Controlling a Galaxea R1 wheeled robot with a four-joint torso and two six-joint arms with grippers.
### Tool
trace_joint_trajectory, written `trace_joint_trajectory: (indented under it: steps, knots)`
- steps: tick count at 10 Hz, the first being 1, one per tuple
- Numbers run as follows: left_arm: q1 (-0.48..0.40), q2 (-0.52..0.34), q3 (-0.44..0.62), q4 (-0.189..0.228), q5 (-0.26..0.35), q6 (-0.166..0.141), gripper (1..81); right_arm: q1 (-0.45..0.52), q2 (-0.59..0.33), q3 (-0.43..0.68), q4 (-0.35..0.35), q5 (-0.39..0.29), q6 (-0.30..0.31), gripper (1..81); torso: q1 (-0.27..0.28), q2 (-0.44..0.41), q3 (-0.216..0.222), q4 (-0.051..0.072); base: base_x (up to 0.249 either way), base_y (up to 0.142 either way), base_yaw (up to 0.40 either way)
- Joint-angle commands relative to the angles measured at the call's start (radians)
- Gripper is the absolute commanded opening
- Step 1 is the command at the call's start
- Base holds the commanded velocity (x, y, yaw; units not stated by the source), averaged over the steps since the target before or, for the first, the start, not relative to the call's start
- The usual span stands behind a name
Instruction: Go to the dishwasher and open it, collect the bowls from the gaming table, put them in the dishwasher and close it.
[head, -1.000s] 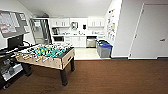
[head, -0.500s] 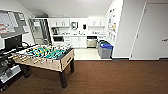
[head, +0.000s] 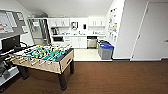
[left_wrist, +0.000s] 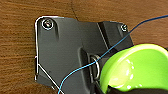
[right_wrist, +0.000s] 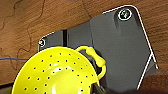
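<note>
On the left of the head view a football table (head: 43, 56) with a green field and rods stands on the dark wood floor (head: 112, 77), with a dark screen (head: 10, 43) and a wall board (head: 11, 22) just behind it. Further back, in the middle, is a white kitchen with cabinets (head: 80, 41); the steel-fronted dishwasher (head: 92, 42) sits under the counter there, well away from the robot. To its right stand bins with blue lids (head: 106, 50), then a white wall and a white door (head: 152, 32).

In the left wrist view a lime green bowl (left_wrist: 136, 68) sits close against the camera above the wood floor, with a blue cable (left_wrist: 110, 50) crossing in front. Whether that gripper clasps it cannot be told.

In the right wrist view a yellow bowl (right_wrist: 56, 72) with small holes and a loop handle sits equally close. The grip there cannot be told either
</note>
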Motion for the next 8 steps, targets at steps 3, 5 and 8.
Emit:
trace_joint_trajectory:
  steps: [3,5,8]
  knots:
    - [-0.064,-0.003,-0.008,-0.021,0.102,0.004,1.0,0.038,-0.002,0.004,-0.016,-0.037,-0.004,1.0,0.0,0.0,0.0,0.0,0.134,0.0,0.0]
    - [-0.064,-0.001,-0.008,-0.022,0.102,0.004,1.0,0.036,0.0,0.006,-0.016,-0.037,-0.004,1.0,0.0,0.0,0.0,0.0,0.134,0.0,0.0]
    - [-0.064,0.0,-0.008,-0.023,0.102,0.004,1.0,0.036,0.0,0.004,-0.017,-0.035,-0.004,1.0,0.0,0.0,0.0,0.0,0.134,0.0,0.0]
